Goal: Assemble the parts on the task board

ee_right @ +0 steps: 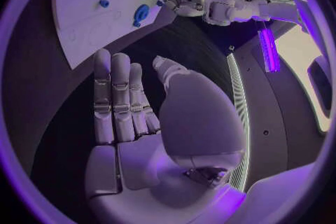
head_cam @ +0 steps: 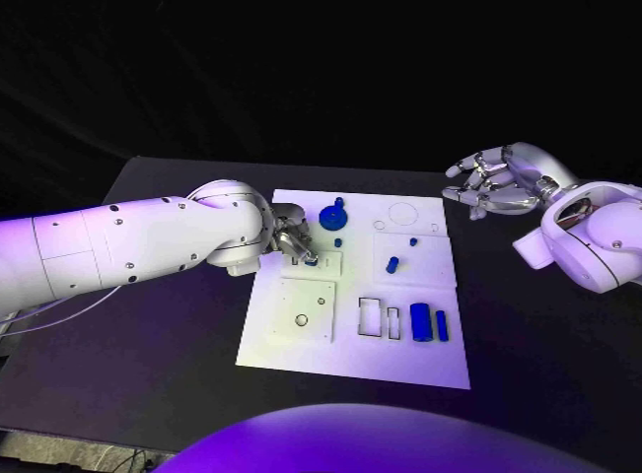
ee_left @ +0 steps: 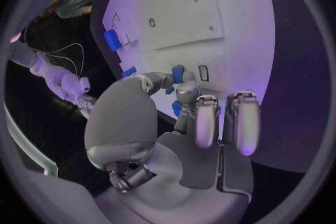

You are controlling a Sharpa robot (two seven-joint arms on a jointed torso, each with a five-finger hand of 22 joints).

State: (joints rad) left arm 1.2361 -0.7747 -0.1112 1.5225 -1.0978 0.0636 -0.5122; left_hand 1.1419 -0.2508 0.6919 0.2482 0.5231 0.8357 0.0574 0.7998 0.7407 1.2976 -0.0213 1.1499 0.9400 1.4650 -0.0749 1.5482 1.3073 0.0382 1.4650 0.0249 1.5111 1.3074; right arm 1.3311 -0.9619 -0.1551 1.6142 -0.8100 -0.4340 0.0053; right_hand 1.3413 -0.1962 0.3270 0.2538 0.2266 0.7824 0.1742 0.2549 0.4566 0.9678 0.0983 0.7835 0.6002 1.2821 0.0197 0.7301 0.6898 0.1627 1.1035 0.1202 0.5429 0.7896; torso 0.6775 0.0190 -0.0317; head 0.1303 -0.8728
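Left hand working a small blue part at the board's left side.

The left hand [head_cam: 295, 243] is pinching a short blue part [ee_left: 178, 73] over the board [head_cam: 352, 340], beside a small slot; the right hand [head_cam: 494, 180] is hovering empty, fingers spread, off the board's far right corner.

I see violet light washing my dim scene; the task board [head_cam: 352, 340] glares brightest, surroundings fall black (nothing readable toward twelve o'clock). My wrist cameras bend every edge, with softened rims.
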